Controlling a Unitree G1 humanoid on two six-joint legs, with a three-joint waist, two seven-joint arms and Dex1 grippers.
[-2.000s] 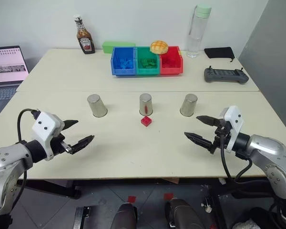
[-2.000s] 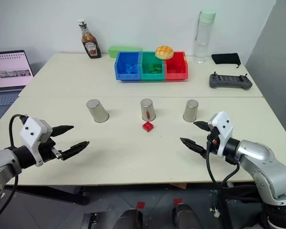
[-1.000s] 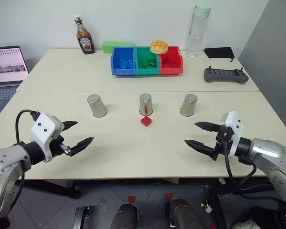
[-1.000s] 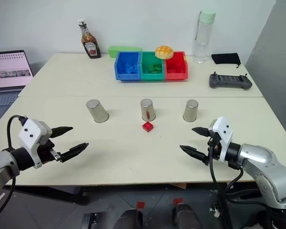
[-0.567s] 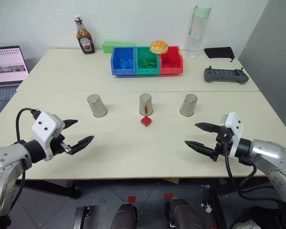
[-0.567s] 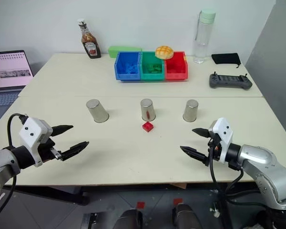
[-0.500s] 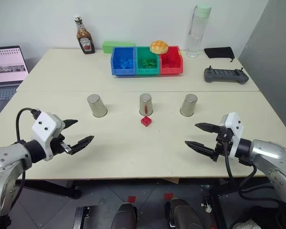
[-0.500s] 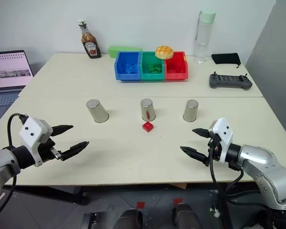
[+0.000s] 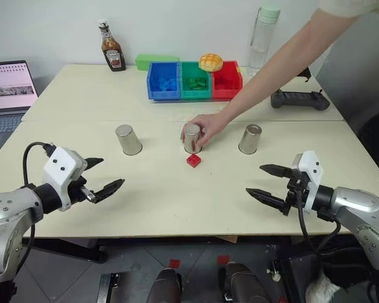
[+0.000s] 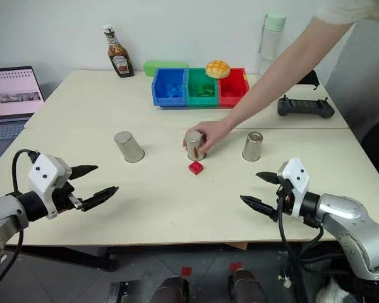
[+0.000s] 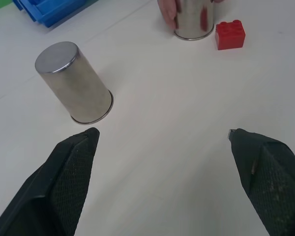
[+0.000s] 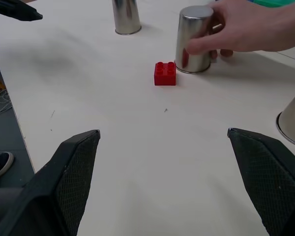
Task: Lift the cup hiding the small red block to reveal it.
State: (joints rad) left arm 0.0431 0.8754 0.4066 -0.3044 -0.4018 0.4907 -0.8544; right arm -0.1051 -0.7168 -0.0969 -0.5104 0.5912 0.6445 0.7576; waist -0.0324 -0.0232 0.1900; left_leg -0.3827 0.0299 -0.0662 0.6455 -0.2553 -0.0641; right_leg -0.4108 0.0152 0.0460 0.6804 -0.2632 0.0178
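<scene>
The person's arm [image 9: 284,69] enters from about 1 o'clock and is cut off at the frame's upper edge, so only forearm and hand show. The person's hand [image 9: 205,129] wraps the right side of the middle cup [image 9: 192,137], hiding part of its wall; whether the cup sits flat on the table [image 9: 177,196] or is just lifted cannot be told. The laptop [image 9: 9,95] at 9 o'clock is cropped by the frame edge, and the black pouch behind the arm is mostly covered.

The left gripper [image 9: 104,177] hovers above the table's near edge at about 8 o'clock, pointing inward with its two fingers spread wide and nothing between them. The right gripper [image 9: 266,183] mirrors it at about 4 o'clock, jaws likewise wide apart and empty. Both are well apart from the cups.

The small red block [image 9: 193,160] lies uncovered on the table just in front of the middle cup, at its 6 o'clock, close to it but apart. The left cup [image 9: 128,139] stands at 9 o'clock of the middle one, the right cup [image 9: 249,139] at 3 o'clock, both upside down.

Farther back, toward 12 o'clock, are three bins [image 9: 194,81] in blue, green and red with a bun [image 9: 210,62] on top, a water bottle [image 9: 264,35], a controller [image 9: 299,99] and a ketchup bottle [image 9: 112,49].
</scene>
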